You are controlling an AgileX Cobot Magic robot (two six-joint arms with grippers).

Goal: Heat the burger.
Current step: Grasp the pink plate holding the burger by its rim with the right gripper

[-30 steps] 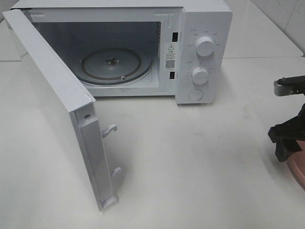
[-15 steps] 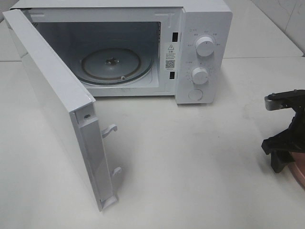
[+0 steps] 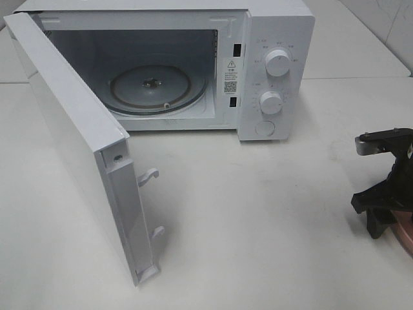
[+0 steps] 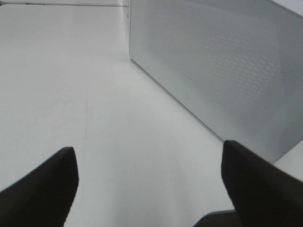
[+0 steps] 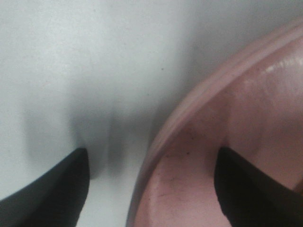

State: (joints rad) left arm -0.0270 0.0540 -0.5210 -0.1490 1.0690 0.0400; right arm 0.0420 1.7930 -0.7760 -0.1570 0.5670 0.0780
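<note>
The burger is out of view in every frame. Only the left edge of the pink plate (image 3: 406, 237) shows, at the far right of the table. My right gripper (image 3: 381, 218) hangs low over that edge. In the right wrist view the right gripper (image 5: 151, 155) is open and astride the plate (image 5: 236, 123) rim, with one finger over the table and the other over the plate's inside. My left gripper (image 4: 147, 149) is open and empty, high above the table, facing the outer face of the microwave door (image 4: 222, 71).
The white microwave (image 3: 274, 64) stands at the back with its door (image 3: 71, 129) swung wide towards the front left. Its glass turntable (image 3: 155, 87) lies bare inside. Two knobs and a button sit on its right panel. White tabletop (image 3: 258, 213) lies between microwave and plate.
My right gripper has come down and slightly left onto the plate's rim. The microwave and its door have not moved.
</note>
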